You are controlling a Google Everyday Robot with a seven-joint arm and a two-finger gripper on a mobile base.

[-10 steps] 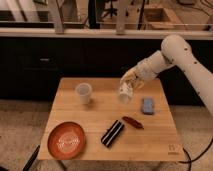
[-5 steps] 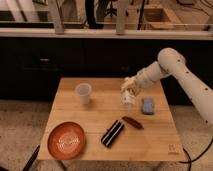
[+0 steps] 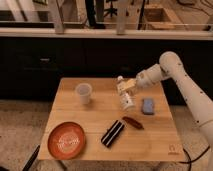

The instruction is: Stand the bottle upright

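Observation:
The small whitish bottle (image 3: 128, 101) is held in my gripper (image 3: 124, 89) over the right-middle of the wooden table (image 3: 95, 117). It stands nearly upright with a slight tilt, and its lower end is clearly above the tabletop. The gripper comes in from the right on the white arm (image 3: 172, 70) and is shut around the bottle's upper part, leaving the cap end in view. The translucent white cup (image 3: 83, 93) stands upright to the left, well apart from the bottle.
A blue sponge-like block (image 3: 148, 105) lies just right of the bottle. A reddish-brown oblong thing (image 3: 132, 122) and a black packet (image 3: 113, 133) lie in front of it. An orange-red plate (image 3: 66, 140) sits at the front left. A dark cabinet stands behind.
The gripper has lowered the bottle toward the tabletop and slightly right. The arm's elbow has dropped. Nothing else has moved.

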